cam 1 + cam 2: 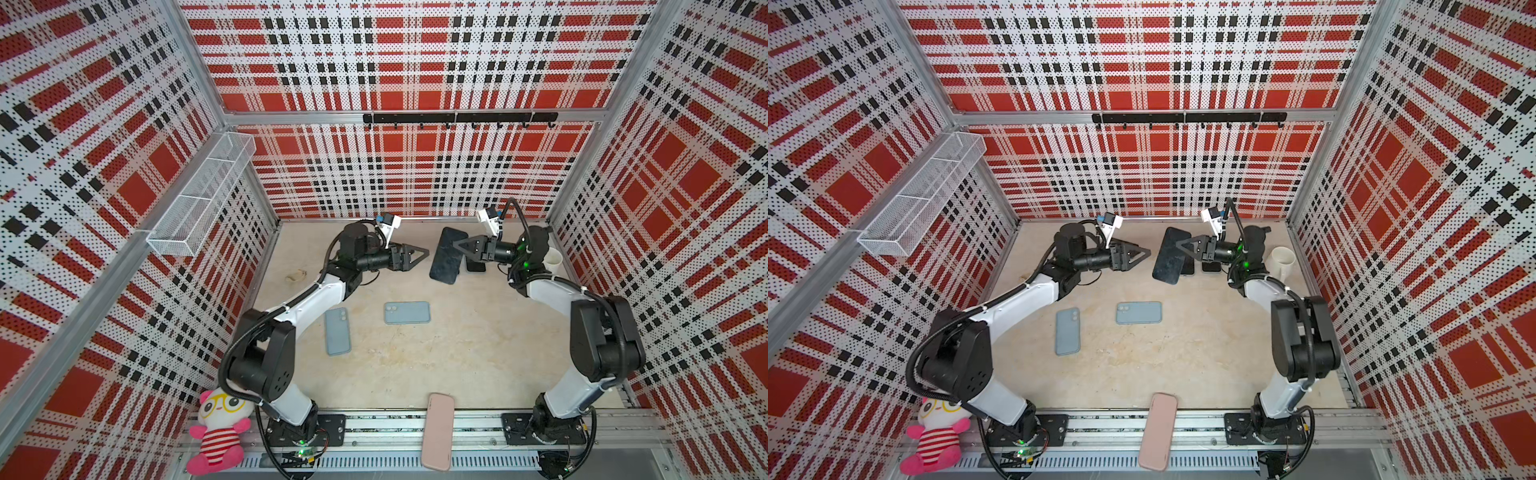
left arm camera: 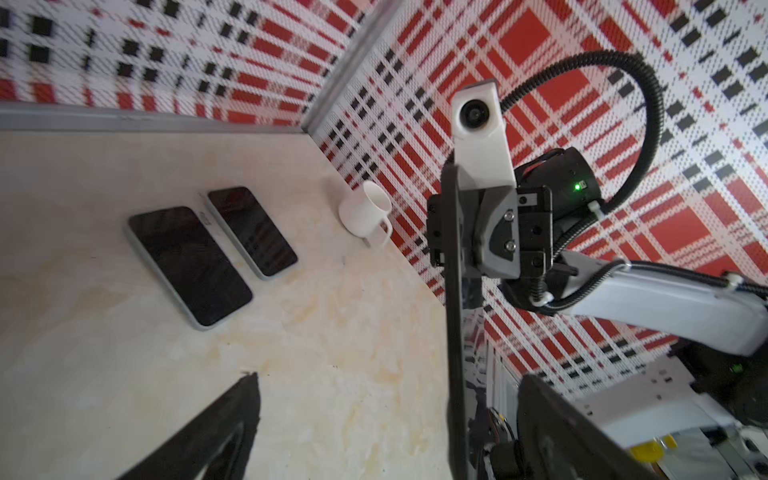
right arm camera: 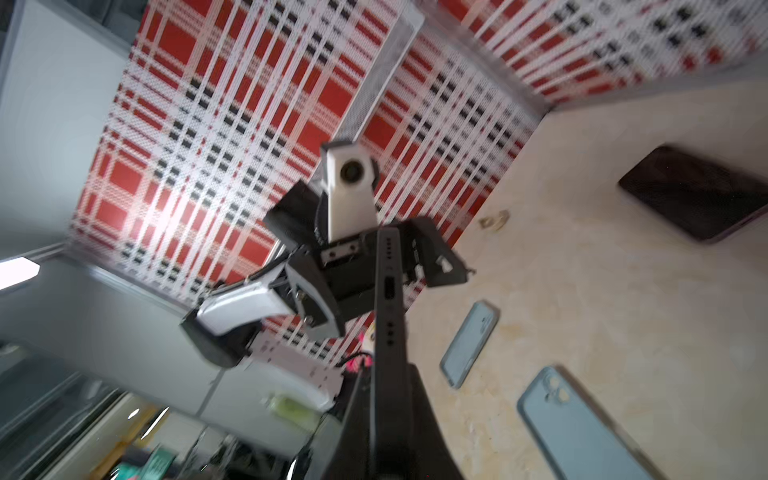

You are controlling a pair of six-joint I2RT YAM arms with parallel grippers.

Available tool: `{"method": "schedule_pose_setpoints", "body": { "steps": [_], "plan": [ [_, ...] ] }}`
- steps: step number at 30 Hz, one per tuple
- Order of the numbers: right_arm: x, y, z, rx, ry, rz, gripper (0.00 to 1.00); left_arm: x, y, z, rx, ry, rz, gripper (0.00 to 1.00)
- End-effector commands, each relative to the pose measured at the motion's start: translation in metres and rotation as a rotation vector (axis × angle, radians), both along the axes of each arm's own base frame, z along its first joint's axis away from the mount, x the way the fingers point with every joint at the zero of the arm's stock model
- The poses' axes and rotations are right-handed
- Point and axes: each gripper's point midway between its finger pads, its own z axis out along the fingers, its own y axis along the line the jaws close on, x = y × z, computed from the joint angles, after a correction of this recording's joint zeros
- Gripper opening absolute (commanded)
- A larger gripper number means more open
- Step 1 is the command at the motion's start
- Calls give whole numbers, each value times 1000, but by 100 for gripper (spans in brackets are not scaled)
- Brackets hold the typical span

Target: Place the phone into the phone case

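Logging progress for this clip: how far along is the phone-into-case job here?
Done: the phone is lifted, clamped in the right gripper. In hand: it hangs edge-up beside the open, empty left gripper. Left: seating it; the nearest blue case lies untouched.

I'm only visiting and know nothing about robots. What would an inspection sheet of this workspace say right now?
Surface: beige tabletop, mottled.
Job's things: dark phone lifted in the right claw; three more phones flat near the back; two blue cases flat mid-table; pink case across the front rail.
Clutter: white mug, plush toy, small beige scrap.
Claws: left claw open, empty; right claw shut on the dark phone.
Cables: black hose loops above the right wrist, snagged on nothing seen.
Surroundings: plaid walls, wire basket, hook rail.
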Motion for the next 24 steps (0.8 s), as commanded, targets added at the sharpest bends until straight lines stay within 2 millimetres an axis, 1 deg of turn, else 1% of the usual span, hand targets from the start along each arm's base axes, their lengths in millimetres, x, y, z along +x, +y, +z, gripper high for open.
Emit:
{"method": "schedule_pose_setpoints", "body": {
  "steps": [1, 3, 4, 6, 7, 10, 12, 14, 16, 19, 21, 24],
  "plan": [
    [12, -10, 24, -67, -102, -214, 0, -10, 16, 2, -32, 8, 99, 98],
    [13, -10, 27, -32, -95, -277, 0, -18, 21, 1, -82, 34, 153, 99],
    [12, -8, 26, -26, -93, -303, 0, -22, 22, 1, -106, 46, 179, 100],
    [7, -6, 23, 37, -72, -353, 0, -29, 26, -2, -158, 74, 240, 98],
    [4, -8, 20, 84, -54, -380, 0, -33, 28, -1, -201, 88, 262, 96],
    [-8, -7, 14, 206, -20, -408, 0, -47, 32, 10, -340, 85, 269, 86],
    [-15, -4, 11, 258, 1, -413, 0, -51, 32, 15, -390, 80, 270, 79],
    [-20, -2, 8, 280, 17, -415, 0, -54, 26, 15, -406, 86, 251, 77],
    [-25, 0, 7, 293, 30, -402, 0, -54, 22, 8, -400, 97, 248, 77],
    [-30, -1, 5, 310, 49, -400, 0, -53, 19, 3, -431, 110, 236, 76],
    [-33, -3, 4, 311, 53, -407, 0, -55, 15, 6, -476, 116, 208, 74],
    [-37, -3, 7, 321, 56, -400, 0, -54, 2, 2, -482, 132, 183, 71]
  ]
}}
